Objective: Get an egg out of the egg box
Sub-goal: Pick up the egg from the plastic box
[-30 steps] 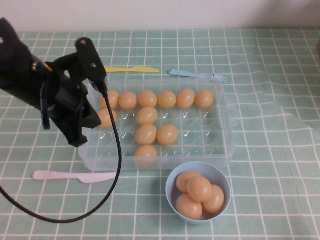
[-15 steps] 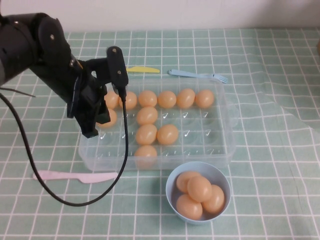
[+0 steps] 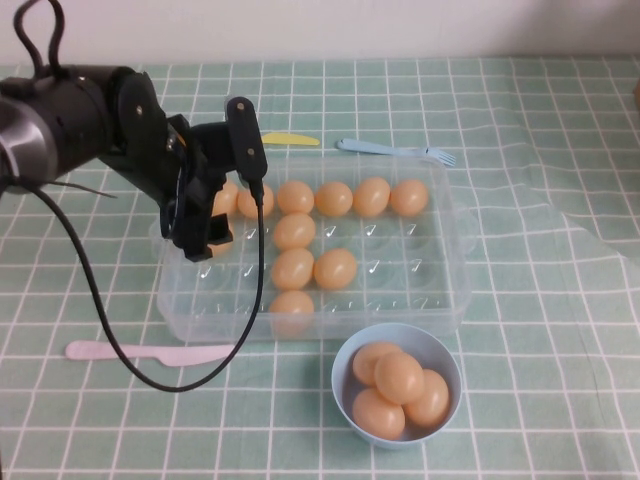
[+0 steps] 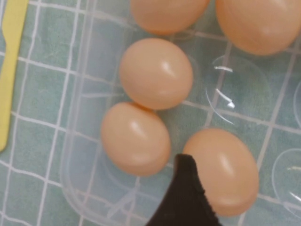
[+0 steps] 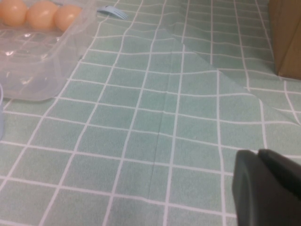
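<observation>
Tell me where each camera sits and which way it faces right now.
High: raised on the robot's side, angled down at the table; shows the left arm, with the left hand over the egg box's left end.
Left wrist: on the left arm, looking down at eggs in the box's corner; a bit of that hand shows.
Right wrist: low over the tablecloth right of the box; right hand at the picture's edge.
Shared: high and left wrist both show the yellow knife.

I see a table under a green checked cloth (image 3: pixel 560 330). The egg box (image 3: pixel 440 290) sits on it; a yellow knife (image 3: pixel 285 139) and blue fork (image 3: pixel 395 150) behind it, a pink knife (image 3: pixel 140 352) and blue bowl (image 3: pixel 345 385) in front.
</observation>
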